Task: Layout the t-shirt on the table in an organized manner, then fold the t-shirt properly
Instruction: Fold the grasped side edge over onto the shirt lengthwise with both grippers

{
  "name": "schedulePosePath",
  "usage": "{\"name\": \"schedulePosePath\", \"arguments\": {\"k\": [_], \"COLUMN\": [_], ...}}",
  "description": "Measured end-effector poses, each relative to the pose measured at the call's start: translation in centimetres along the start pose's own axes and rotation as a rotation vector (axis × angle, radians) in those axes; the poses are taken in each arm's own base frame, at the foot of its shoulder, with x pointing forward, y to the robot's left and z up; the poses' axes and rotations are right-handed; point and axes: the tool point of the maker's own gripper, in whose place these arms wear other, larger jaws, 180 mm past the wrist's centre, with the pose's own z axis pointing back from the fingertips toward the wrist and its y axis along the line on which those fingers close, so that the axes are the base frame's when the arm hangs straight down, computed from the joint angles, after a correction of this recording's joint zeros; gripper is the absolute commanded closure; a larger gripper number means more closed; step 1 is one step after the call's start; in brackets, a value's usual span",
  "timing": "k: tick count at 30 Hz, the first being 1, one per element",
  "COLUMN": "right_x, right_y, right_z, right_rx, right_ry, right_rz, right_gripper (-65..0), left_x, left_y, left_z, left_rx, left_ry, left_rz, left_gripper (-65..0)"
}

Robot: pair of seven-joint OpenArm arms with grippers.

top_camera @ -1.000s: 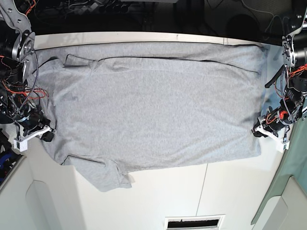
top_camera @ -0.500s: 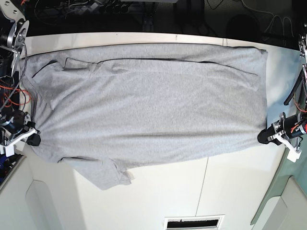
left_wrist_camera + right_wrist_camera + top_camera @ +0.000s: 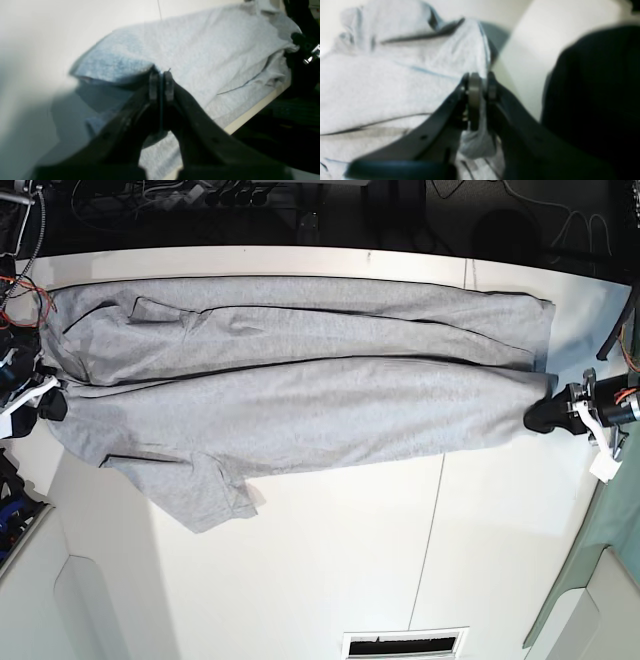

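1. Right gripper (image 3: 48,406), at the view's left, is clamped on the t-shirt (image 3: 300,395)'s collar end.
2. The shirt lies stretched across the table (image 3: 330,560), lengthwise fold underway; the near sleeve needs tucking next.
3. Left gripper (image 3: 545,416) pinches the hem. Compared with earlier, the near edge has lifted inward.

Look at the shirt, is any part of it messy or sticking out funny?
Yes. One sleeve of the t-shirt sticks out crooked over the table, its corner curled. The left gripper and right gripper pinch opposite ends, so the near edge is lifted and long creases run across it.
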Motion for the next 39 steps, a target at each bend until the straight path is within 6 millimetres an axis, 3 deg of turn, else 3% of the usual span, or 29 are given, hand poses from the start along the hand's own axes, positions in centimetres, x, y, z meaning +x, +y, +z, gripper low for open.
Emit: {"name": "schedulePosePath", "arguments": {"k": [2,4,12,17,20,23,26,29,31,34,36,39], "right_x": [-0.4,0.5,8.2,10.7,10.3,7.9,4.5,3.5,3.2,2.5,2.6,4.4], "right_y": [0.0,0.1,0.5,3.9,6.3,7.8,8.6,9.9,11.6,13.9,14.3,14.6], "right_z": [0.0,0.0,-0.9,-4.0,-7.4,-10.3,-11.9,-12.4,-12.7,-12.7,-12.6,-12.4], "right_rx": [-0.003,0.001,-0.042,-0.038,-0.053,-0.067,-0.066,-0.04,0.017,0.112,0.119,0.125], "right_ry": [0.002,-0.048,-0.256,-0.281,-0.253,-0.182,-0.077,-0.061,-0.059,-0.045,-0.048,-0.083], "right_rz": [-0.005,-0.018,-0.034,-0.009,0.043,0.099,0.139,0.134,0.131,0.139,0.153,0.178], "right_gripper": [-22.4,-32.0,-33.0,-33.0,-33.0,-33.0,-33.0,-32.9,-29.7,-12.5,0.0,0.0], "left_x": [-1.3,-2.0,-2.6,-3.2,-3.2,-4.0,-4.8,-5.0,-5.0,-4.8,-4.8,-4.8], "left_y": [0.2,0.0,0.4,0.6,0.6,0.8,1.0,1.0,1.1,1.1,1.1,1.1], "left_z": [-0.5,-1.0,-1.2,-1.2,-1.1,-1.1,-1.1,-1.1,-1.1,-1.1,-1.1,-1.1], "left_rx": [0.011,0.009,0.032,0.038,0.04,0.043,0.052,0.054,0.055,0.055,0.056,0.055], "left_ry": [0.032,0.044,0.061,0.076,0.075,0.09,0.109,0.114,0.112,0.103,0.103,0.103], "left_rz": [0.002,0.007,-0.005,-0.004,-0.004,0.005,0.006,0.006,0.005,0.005,0.005,0.005], "left_gripper": [0.0,0.0,0.0,0.0,0.0,0.0,0.0,0.0,0.0,0.0,0.0,0.0]}}
